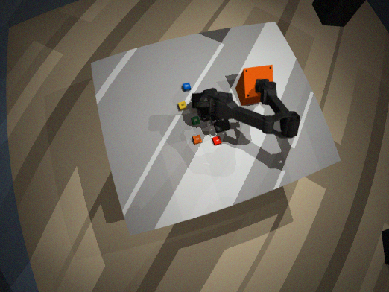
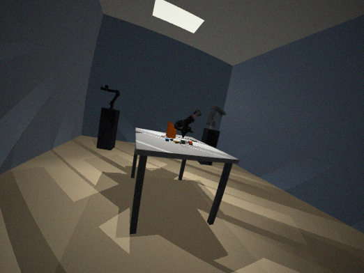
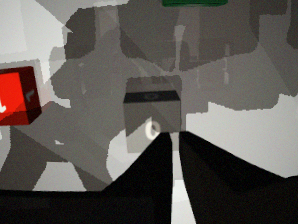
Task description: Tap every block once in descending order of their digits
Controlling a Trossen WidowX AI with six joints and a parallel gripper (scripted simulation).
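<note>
My gripper (image 3: 173, 141) is shut and empty, with a thin slit between its tips. In the wrist view its tips overlap the lower right edge of a grey-white block (image 3: 140, 115) with the digit 0; contact cannot be told. The arm hides this block in the top view. A red block (image 3: 11, 97) (image 1: 217, 140) with the digit 1 lies to the left in the wrist view. A green block (image 3: 195, 2) (image 1: 195, 120) is cut off at the top edge. A blue block (image 1: 186, 86), a yellow block (image 1: 182, 106) and an orange block (image 1: 197, 139) have digits too small to read.
The arm reaches over the table (image 1: 127, 167) (image 2: 157, 146) from a large orange box (image 1: 253, 74) (image 2: 170, 130). Its shadow falls across several blocks. Two dark pedestals with other arms stand beyond the table in the exterior view.
</note>
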